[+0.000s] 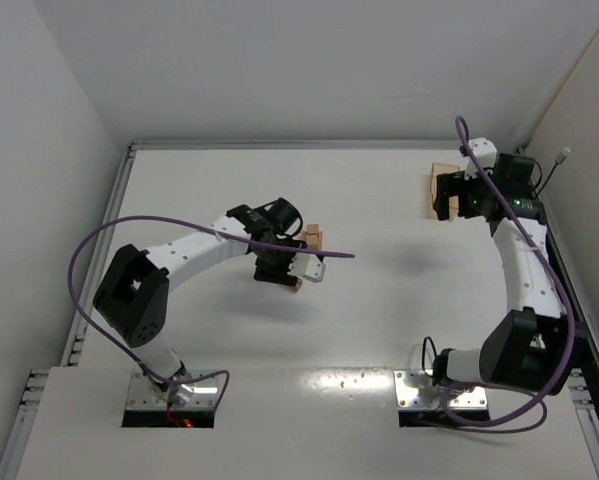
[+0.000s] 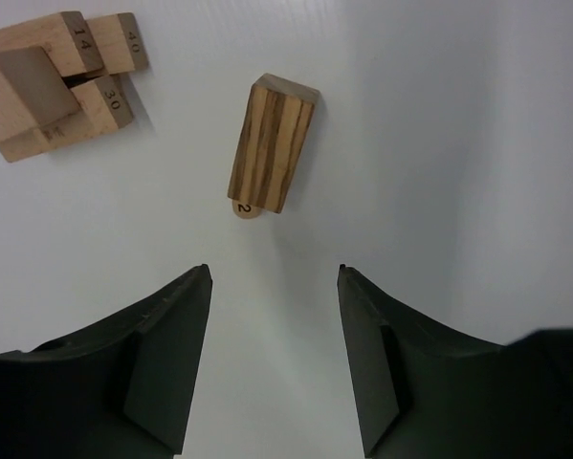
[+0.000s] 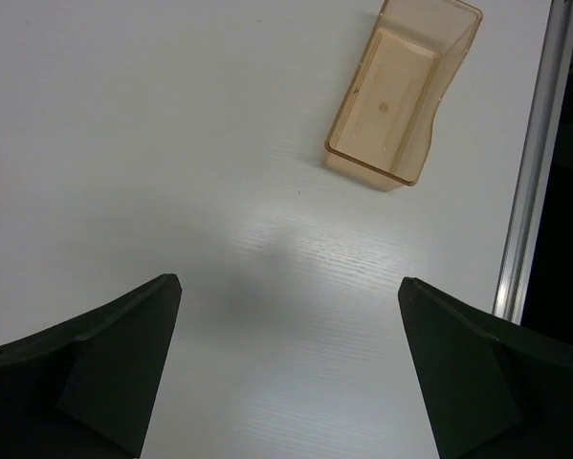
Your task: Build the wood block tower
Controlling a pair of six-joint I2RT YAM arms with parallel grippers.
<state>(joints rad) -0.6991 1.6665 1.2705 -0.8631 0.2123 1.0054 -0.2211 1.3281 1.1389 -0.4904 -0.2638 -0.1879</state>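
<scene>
The wood block tower (image 2: 76, 72) is a low stack of light-tan numbered blocks at the top left of the left wrist view, and it also shows mid-table (image 1: 314, 238). A darker striped wooden block (image 2: 272, 143) lies alone on the white table, just ahead of my left gripper (image 2: 275, 273). That gripper is open, with only bare table between its fingers. My right gripper (image 3: 289, 280) hovers wide open over bare table at the far right (image 1: 447, 200), holding nothing.
A shallow amber tray (image 3: 401, 91) lies empty beyond the right gripper, near the table's metal right edge (image 3: 530, 191), and shows as a tan patch (image 1: 439, 172). A purple cable (image 1: 99, 240) loops over the left arm. White walls enclose the table.
</scene>
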